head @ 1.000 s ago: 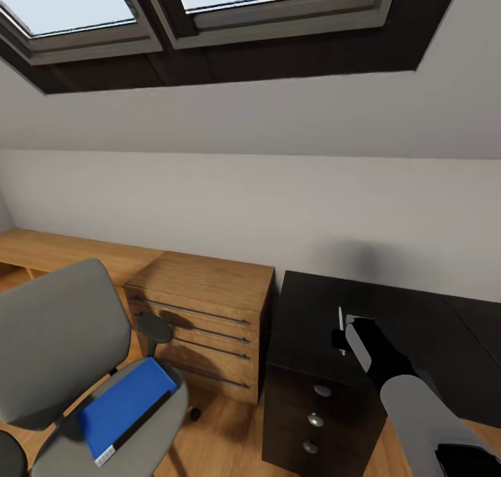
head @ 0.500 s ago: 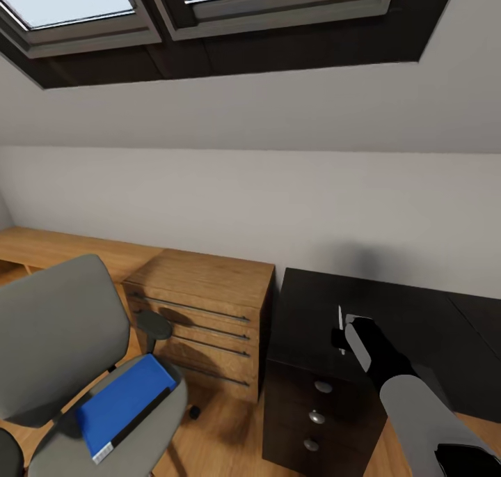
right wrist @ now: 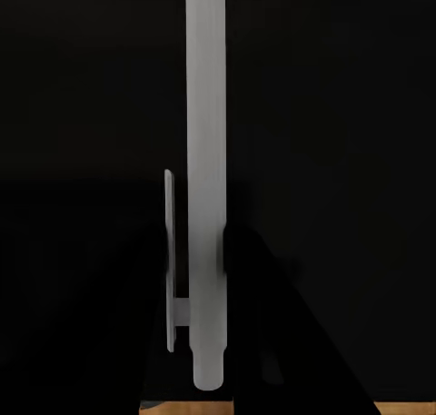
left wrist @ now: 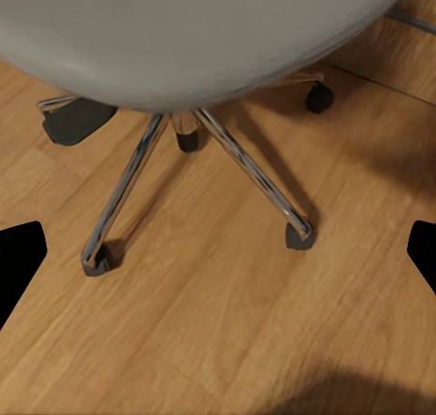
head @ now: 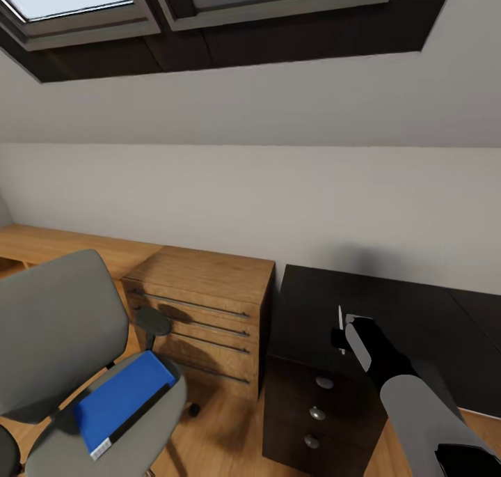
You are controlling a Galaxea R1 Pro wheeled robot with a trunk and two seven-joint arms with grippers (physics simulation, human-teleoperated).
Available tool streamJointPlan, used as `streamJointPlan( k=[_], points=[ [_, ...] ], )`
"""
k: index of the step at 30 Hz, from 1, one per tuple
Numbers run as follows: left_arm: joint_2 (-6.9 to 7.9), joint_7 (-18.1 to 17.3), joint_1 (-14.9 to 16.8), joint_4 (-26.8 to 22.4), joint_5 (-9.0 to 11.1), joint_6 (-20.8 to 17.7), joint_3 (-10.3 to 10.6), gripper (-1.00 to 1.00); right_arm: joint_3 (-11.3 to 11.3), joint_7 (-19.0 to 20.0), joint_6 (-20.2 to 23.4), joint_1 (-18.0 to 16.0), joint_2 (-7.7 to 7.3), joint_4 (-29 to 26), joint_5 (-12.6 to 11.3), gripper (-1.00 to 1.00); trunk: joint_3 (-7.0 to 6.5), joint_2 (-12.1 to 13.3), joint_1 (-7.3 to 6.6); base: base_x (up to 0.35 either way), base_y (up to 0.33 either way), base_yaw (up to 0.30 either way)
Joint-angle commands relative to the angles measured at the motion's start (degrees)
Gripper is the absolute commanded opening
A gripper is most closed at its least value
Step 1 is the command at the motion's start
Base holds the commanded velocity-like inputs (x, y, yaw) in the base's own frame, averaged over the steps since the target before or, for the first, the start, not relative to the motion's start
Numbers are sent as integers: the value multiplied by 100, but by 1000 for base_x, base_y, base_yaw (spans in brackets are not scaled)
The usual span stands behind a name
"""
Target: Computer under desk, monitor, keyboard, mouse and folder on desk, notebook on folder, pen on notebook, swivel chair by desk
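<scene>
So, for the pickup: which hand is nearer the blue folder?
Left. The left hand hangs low by the swivel chair bearing the folder; the right hand is over the desk, holding a pen.

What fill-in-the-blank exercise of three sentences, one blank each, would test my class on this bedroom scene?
1. The blue folder lies on the seat of the swivel ____.
2. The right claw, closed on a thin pale pen, is above the glossy ____ desk.
3. The light wooden cabinet stands between the swivel chair and the ____.

Missing words: chair; black; desk
</scene>
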State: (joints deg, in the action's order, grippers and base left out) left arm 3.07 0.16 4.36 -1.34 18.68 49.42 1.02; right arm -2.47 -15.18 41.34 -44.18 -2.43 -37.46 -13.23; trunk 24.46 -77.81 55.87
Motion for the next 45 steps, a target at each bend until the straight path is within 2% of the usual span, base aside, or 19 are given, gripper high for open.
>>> streamJointPlan(
  k=[1, 19, 38, 39, 45],
  points=[
    [0, 2, 3, 2, 13, 15, 13, 100, 1, -47, 14, -3, -1, -7, -65, -100, 25, -45, 23, 0, 0, 0],
    [36, 2, 3, 2, 13, 15, 13, 100, 1, -46, 14, -3, -3, -16, -68, -100, 348, -767, 418, 0, 0, 0],
    [53, 2, 3, 2, 13, 16, 13, 100, -4, -46, 14, -3, -11, -16, -65, -100, 348, -767, 418, 0, 0, 0],
    [53, 2, 3, 2, 13, 16, 13, 100, -5, -45, 14, -3, -11, -16, -67, 100, 348, -767, 418, 0, 0, 0],
    [59, 2, 3, 2, 13, 15, 13, 100, -20, 7, 14, -3, -15, -25, -77, 100, 330, -727, 396, 0, 0, 0]
  ],
)
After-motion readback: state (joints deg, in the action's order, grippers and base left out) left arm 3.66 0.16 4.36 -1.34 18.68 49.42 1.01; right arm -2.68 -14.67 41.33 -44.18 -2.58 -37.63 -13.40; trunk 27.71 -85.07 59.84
